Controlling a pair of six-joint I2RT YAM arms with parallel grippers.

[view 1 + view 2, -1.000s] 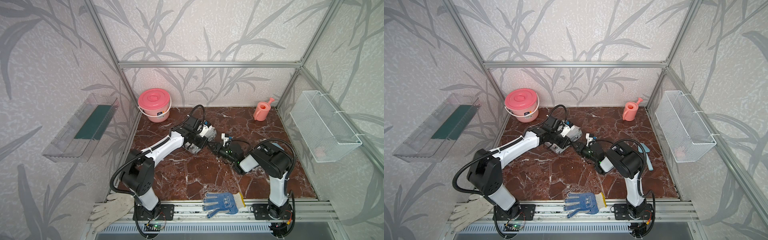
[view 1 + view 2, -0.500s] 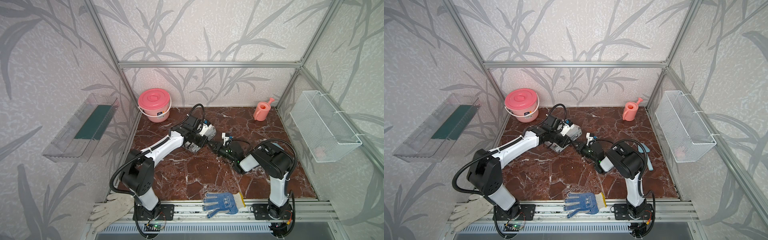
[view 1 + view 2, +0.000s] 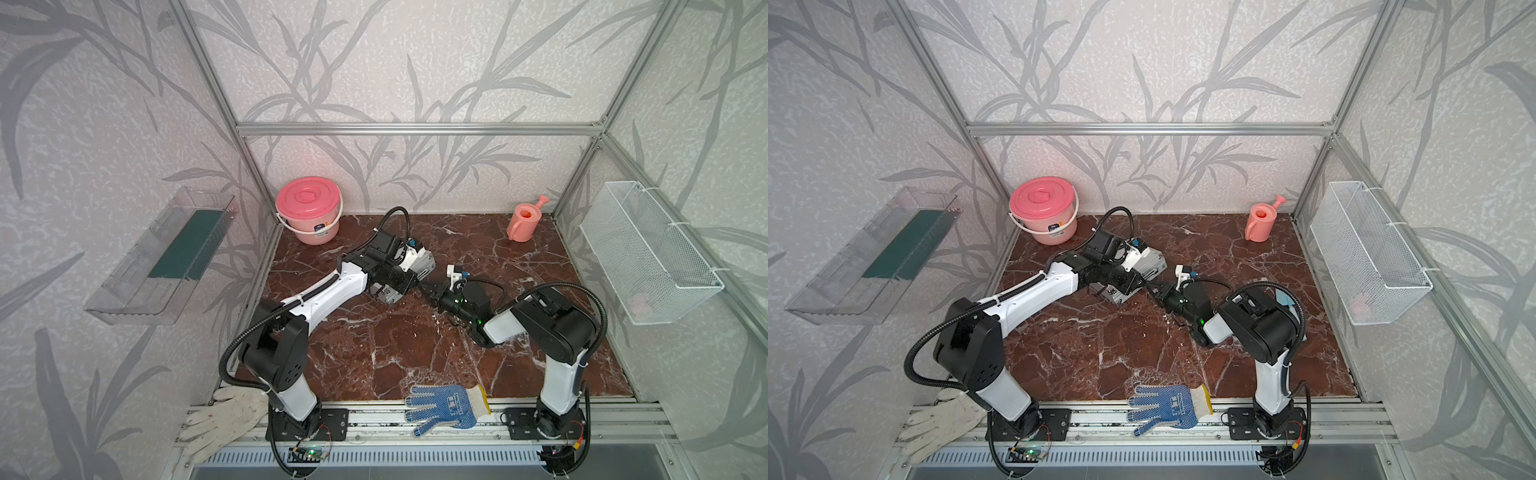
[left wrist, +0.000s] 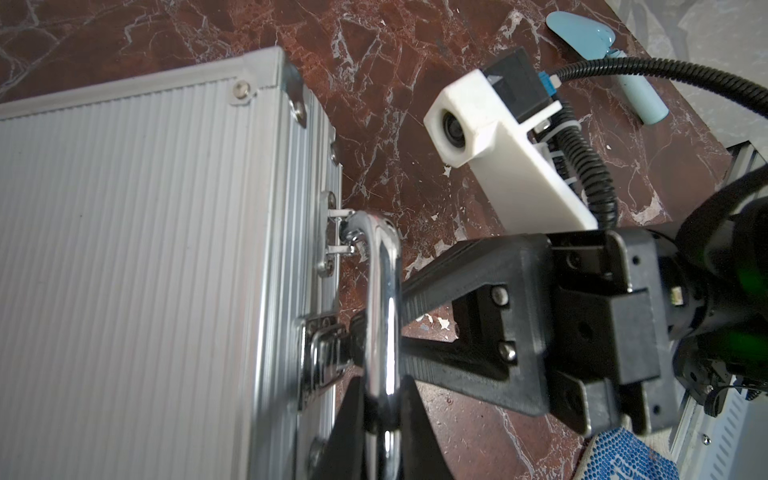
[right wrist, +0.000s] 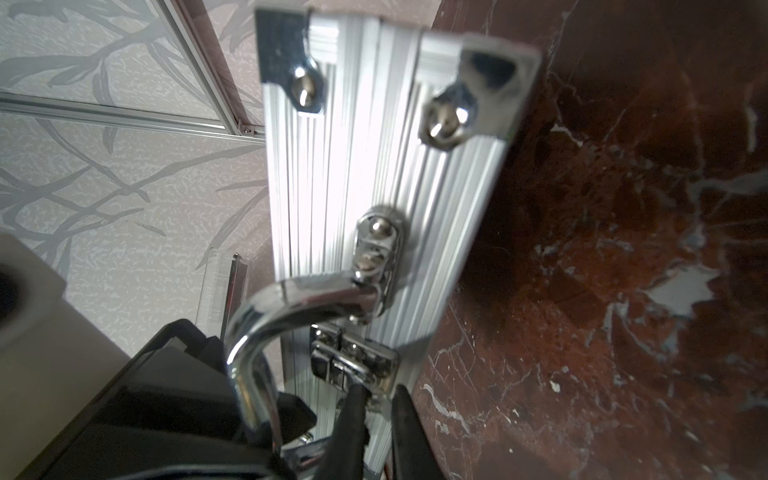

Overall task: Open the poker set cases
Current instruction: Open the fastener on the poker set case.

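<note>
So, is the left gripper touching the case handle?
Touching. In the left wrist view, the left gripper has its fingers pressed on both sides of the chrome handle.

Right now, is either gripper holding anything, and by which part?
The left gripper is shut on the chrome handle of the poker case. The right gripper is shut on a latch beside that handle, seemingly pinching its tab.

I see one case (image 4: 145, 249), silver ribbed aluminium, near the middle of the desk (image 3: 374, 353), its handle side raised. Its chrome handle (image 4: 384, 291) sticks out from the front edge, with a latch (image 4: 322, 357) just beside it.
</note>
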